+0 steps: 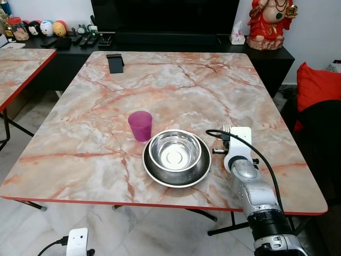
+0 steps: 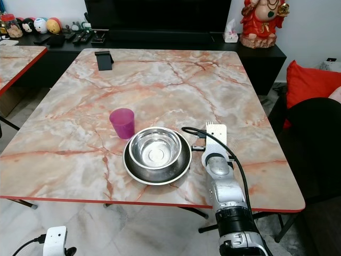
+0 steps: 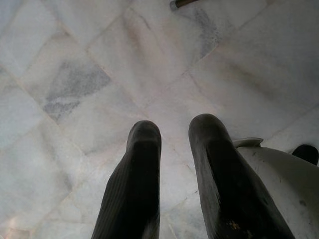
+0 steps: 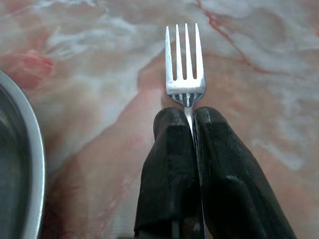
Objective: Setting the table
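Observation:
A steel bowl (image 1: 175, 151) sits inside a steel plate (image 1: 201, 170) near the front edge of the marble table (image 1: 160, 85). A purple cup (image 1: 140, 125) stands just left of and behind them. My right gripper (image 4: 188, 117) is shut on a silver fork (image 4: 184, 64), whose tines (image 1: 226, 128) point away from me, just right of the plate and low over the table top. The plate's rim (image 4: 35, 164) shows beside the fork in the right wrist view. My left gripper (image 3: 172, 132) hangs below the table over the floor, its fingers slightly apart with nothing between them.
A black phone stand (image 1: 114, 63) sits at the table's far left. A second marble table (image 1: 21, 61) stands to the left. Behind is a dark sideboard (image 1: 266, 53) with a red figurine (image 1: 272, 21) and a tissue box (image 1: 237, 35). A red cushion (image 1: 317, 85) lies at right.

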Available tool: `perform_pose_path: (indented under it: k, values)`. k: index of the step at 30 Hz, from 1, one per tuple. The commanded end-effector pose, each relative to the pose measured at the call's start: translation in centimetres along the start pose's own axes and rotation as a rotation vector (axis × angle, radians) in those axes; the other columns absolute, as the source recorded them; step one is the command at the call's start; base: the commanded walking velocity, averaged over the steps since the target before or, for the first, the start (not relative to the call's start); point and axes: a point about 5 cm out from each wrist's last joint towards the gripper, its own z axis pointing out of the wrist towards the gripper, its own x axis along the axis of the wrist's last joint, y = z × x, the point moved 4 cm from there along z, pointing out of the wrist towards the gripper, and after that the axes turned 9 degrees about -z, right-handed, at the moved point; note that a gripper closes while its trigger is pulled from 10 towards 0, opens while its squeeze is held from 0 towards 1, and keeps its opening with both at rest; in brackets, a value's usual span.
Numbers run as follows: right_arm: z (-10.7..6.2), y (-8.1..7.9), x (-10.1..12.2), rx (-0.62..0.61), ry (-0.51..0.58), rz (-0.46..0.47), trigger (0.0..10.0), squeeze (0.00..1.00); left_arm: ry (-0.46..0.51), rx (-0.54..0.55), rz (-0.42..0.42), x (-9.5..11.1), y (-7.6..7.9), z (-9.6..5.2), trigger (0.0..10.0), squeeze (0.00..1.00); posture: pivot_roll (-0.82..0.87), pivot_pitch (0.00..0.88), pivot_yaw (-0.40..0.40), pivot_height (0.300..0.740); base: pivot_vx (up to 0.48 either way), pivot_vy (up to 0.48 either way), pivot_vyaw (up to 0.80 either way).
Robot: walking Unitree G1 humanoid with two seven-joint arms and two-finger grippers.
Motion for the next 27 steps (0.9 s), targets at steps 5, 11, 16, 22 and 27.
perform_pose_path:
  k: [5,11,16,22,27]
  values:
    - [0.1,0.2,-0.7,-0.013,-0.017,0.001,10.0,0.0,-0.02,0.001,0.008,-0.4,-0.2,0.0,10.0,0.0,0.02,0.018,-0.014,0.74,0.0,0.0,0.0]
    - [0.1,0.4,-0.8,-0.013,-0.02,0.006,10.0,0.0,-0.02,0.005,0.009,-0.4,-0.3,-0.1,10.0,0.0,0.02,0.021,-0.014,0.74,0.0,0.0,0.0]
    - [0.1,0.1,-0.9,-0.001,-0.023,0.027,10.0,0.0,-0.018,0.007,0.009,-0.4,-0.4,-0.1,10.0,0.0,0.02,0.023,-0.015,0.74,0.0,0.0,0.0]
    - [0.0,-0.4,-0.6,0.017,-0.012,0.049,10.0,0.0,-0.016,0.007,0.018,-0.3,-0.4,-0.1,10.0,0.0,0.02,0.025,-0.015,0.74,0.0,0.0,0.0]
    - [-0.2,-0.7,-0.3,0.033,0.002,0.048,10.0,0.0,-0.017,0.006,0.024,-0.3,-0.4,-0.1,10.0,0.0,0.02,0.026,-0.012,0.74,0.0,0.0,0.0]
